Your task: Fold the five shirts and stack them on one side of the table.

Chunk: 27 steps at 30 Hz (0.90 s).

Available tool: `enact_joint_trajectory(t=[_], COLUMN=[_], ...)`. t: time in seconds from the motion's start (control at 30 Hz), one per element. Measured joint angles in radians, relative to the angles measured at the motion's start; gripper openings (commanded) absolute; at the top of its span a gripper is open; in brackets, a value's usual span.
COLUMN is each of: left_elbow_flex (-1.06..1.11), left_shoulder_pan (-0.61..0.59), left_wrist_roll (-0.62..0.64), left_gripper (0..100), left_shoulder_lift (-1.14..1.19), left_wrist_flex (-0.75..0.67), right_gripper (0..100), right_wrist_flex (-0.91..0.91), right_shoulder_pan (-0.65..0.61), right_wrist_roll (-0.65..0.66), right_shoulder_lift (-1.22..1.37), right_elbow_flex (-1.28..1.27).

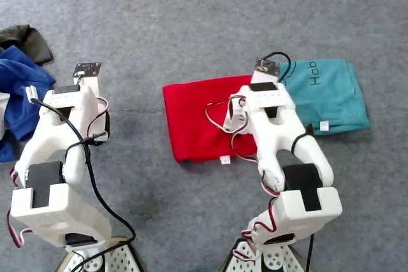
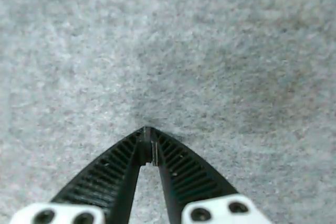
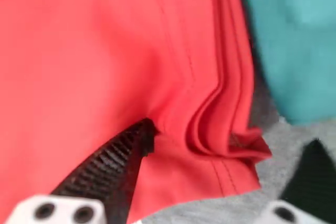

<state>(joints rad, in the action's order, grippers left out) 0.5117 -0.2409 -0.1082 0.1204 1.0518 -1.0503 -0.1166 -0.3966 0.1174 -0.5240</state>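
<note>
**Condition.** The right end effector (image 3: 231, 137) stood wide open and held nothing. It sat astride the layered edge of the red shirt (image 1: 194, 122), with one finger lying on the top panel and the other off the cloth, on the side of the teal shirt (image 1: 331, 97). The red shirt lay folded near the middle of the bench (image 1: 191, 23), just beside the folded teal shirt. Whether the two touched could not be told, as the arm covered the gap. The left end effector (image 2: 147, 142) was closed tip to tip on nothing, over bare bench well apart from the red shirt. A blue shirt (image 1: 22, 90) and a dark shirt (image 1: 29, 39) lay crumpled at the bench edge beyond the left arm.

**Assessment.** The step in hand appeared to be a grasp of the red shirt's edge, to carry it onto the teal shirt. With two shirts folded and none stacked, the task was judged less than half done.

**Recommendations.**
- The plies fanned apart at that edge, so the outer finger should pass beneath every one. A grip on the upper plies alone would likely peel the fold open.
- The bite should be deep and away from the corner.
- The teal shirt's near edge should be kept out of the closing end effector.
- A single-point lift could let the far half droop and unfold. A low carry is advised, and the idle left arm could take the opposite edge.
</note>
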Motion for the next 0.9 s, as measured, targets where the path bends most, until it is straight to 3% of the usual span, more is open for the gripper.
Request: enact_joint_trajectory(t=[0.37, 0.63, 0.9], left_elbow_flex=[0.0, 0.0, 0.0], left_shoulder_pan=[0.0, 0.0, 0.0], left_wrist_roll=[0.0, 0.0, 0.0], left_gripper=[3, 3, 3], left_shoulder_lift=[0.0, 0.0, 0.0], left_wrist_flex=[0.0, 0.0, 0.0], right_gripper=[27.6, 4.7, 3.5], right_wrist_flex=[0.034, 0.037, 0.037], right_shoulder_pan=[-0.014, -0.012, -0.011], right_wrist_roll=[0.0, 0.075, 0.121], right_shoulder_lift=[0.054, 0.054, 0.06], right_elbow_flex=[0.015, 0.015, 0.029])
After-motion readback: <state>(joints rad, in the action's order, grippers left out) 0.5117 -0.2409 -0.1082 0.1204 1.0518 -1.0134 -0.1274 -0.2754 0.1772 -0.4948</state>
